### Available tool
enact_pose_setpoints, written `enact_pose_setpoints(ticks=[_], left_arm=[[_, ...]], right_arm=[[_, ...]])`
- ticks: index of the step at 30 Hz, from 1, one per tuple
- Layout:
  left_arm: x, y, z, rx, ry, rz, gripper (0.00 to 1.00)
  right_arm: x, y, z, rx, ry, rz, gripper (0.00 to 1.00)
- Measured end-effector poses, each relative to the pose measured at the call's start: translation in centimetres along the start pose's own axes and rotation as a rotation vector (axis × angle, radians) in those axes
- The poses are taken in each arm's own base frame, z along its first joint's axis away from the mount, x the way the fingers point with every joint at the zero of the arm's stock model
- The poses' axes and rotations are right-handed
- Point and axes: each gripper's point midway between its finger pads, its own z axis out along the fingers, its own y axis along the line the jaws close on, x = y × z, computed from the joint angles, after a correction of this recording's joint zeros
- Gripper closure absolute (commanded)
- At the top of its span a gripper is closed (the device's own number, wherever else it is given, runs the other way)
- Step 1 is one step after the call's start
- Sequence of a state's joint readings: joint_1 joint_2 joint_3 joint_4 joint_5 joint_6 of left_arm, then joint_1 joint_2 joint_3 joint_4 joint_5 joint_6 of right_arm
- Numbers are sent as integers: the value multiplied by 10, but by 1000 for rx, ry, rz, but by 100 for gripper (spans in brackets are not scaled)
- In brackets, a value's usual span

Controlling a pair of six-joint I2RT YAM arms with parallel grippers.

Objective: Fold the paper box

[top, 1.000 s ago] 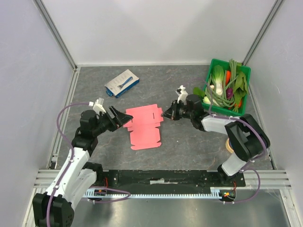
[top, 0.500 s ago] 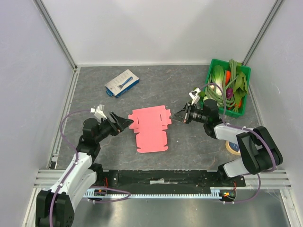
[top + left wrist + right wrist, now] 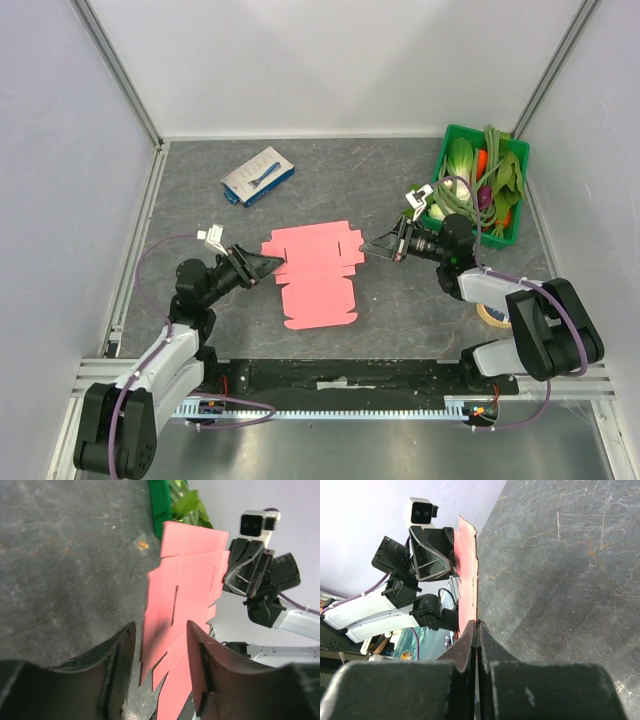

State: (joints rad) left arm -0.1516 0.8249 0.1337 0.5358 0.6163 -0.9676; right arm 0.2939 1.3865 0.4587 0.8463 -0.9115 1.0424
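Right gripper (image 3: 366, 247) tight on the paper box (image 3: 315, 280) — left gripper (image 3: 272, 263) half open, astride its opposite edge.

Against 1.0 s ago: right gripper (image 3: 372, 247) has pulled back to the right, and its arm has swung out with it. The paper box (image 3: 312, 275) has followed, with its right edge further right and its near end closer to the bases. I log my left arm sunk lower, and the left gripper (image 3: 268, 264) shifted nearer along the box's left edge.
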Motion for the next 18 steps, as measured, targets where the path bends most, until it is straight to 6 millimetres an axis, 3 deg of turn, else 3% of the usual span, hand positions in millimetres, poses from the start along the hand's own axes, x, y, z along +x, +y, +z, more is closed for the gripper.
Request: enact_pose_setpoints(ticks=[1, 3, 4, 7, 9, 11, 13, 18], left_arm=[[-1, -6, 0, 27, -1, 9, 64], [-4, -17, -1, 80, -10, 29, 89], [-4, -22, -3, 103, -14, 36, 97], [-5, -36, -6, 162, -12, 66, 98], [-3, -41, -9, 177, 4, 82, 98], [-2, -45, -10, 180, 22, 101, 98], [-3, -52, -11, 189, 43, 136, 98], [-3, -71, -12, 234, 118, 190, 98]], right_arm=[[0, 2, 0, -8, 3, -2, 100], [1, 4, -1, -20, 12, -5, 99], [3, 5, -1, -26, 20, -6, 79], [7, 0, -2, -11, 44, -25, 42], [4, -18, 1, 93, 60, -45, 32], [-8, -33, 4, 229, 65, -113, 30], [-27, -33, 5, 321, 62, -217, 27], [-73, 9, 10, 304, 44, -484, 23]])
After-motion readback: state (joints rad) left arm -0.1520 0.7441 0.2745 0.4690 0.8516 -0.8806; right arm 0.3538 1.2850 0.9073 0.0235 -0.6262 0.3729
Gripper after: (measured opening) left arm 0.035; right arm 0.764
